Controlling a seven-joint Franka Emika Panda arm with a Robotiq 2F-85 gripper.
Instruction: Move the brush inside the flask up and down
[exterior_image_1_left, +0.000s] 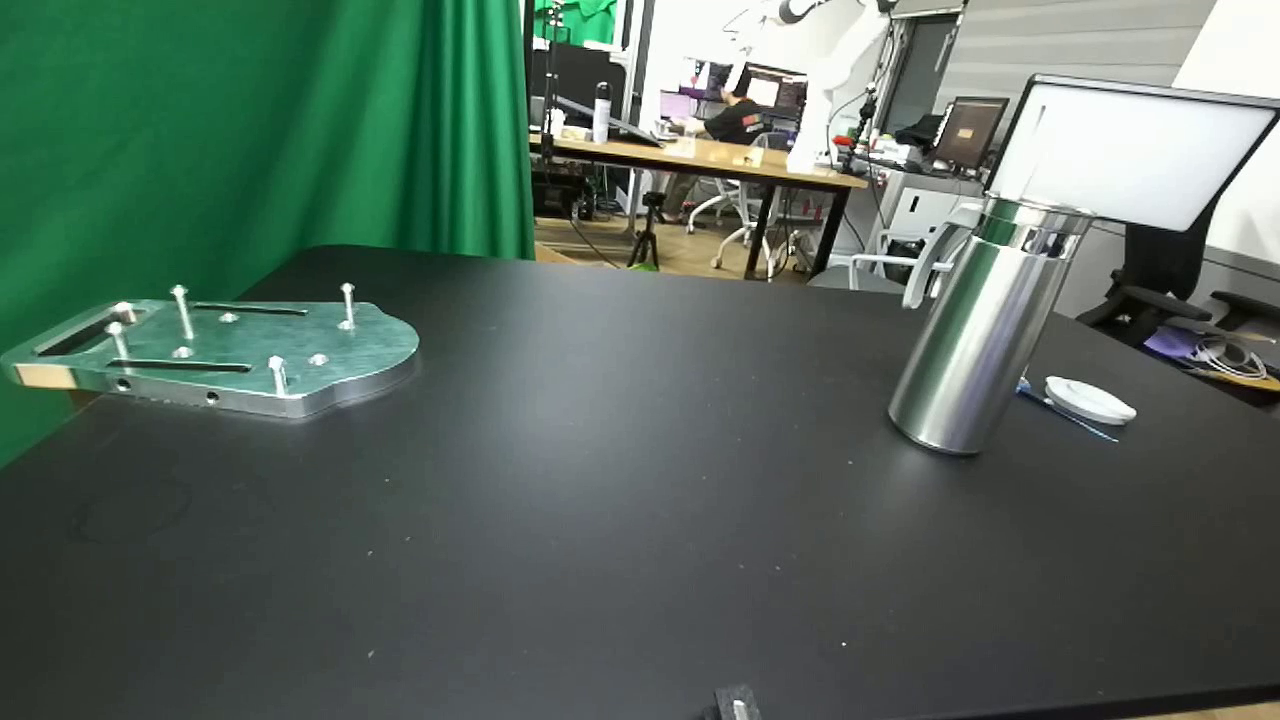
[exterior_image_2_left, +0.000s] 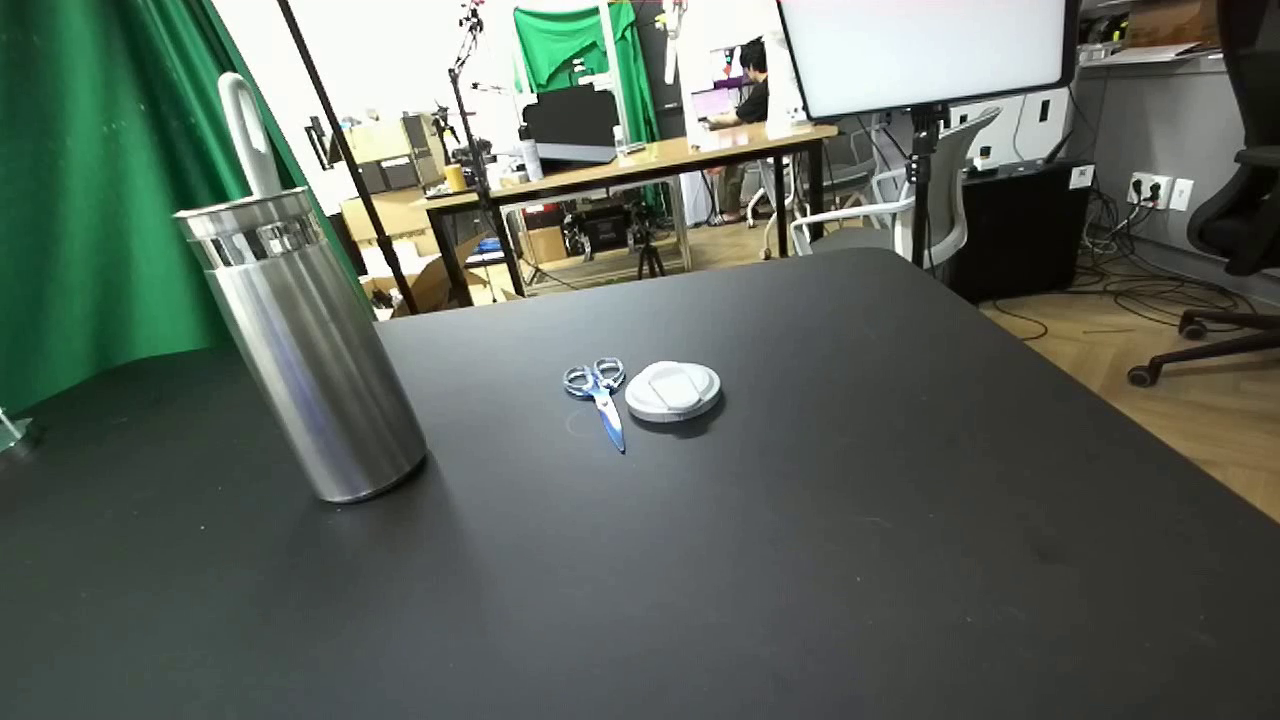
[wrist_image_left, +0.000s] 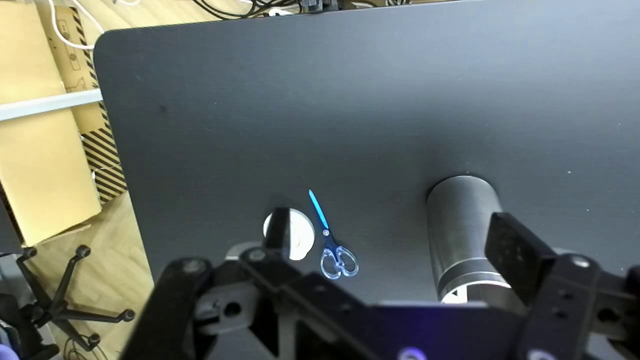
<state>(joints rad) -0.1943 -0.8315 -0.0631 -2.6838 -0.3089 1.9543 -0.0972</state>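
nearest the camera in the wrist view is the hand (wrist_image_left: 390, 235), its two fingers (wrist_image_left: 517, 255) spread wide with nothing held between them. the brush (exterior_image_2_left: 257, 160) stands in the flask (exterior_image_2_left: 310, 350), its pale handle poking up above the mouth, not yet taken hold of.

the likeliest trouble is a poor approach: in the wrist view a finger covers part of the flask's mouth, so coming straight down from there might catch the rim and knock the flask over. the brush handle looks slim, so an off-centre hold could let it twist or slip once the bristles rub. nothing braces the flask on the tabletop (exterior_image_2_left: 800, 550), so a tight-fitting brush could drag it along. too long an upstroke could pull the brush right out; too hard a downstroke could jam it against the bottom. the flask's side handle (exterior_image_1_left: 931, 256) is one more thing to snag.

the flask is tall, metal and open at the top, standing on its base. the brush is inside it, but the wall hides the bristles, and whether there is liquid cannot be told. the white lid (exterior_image_2_left: 673, 390), probably the flask's, lies apart, just beside the scissors (exterior_image_2_left: 600, 400).
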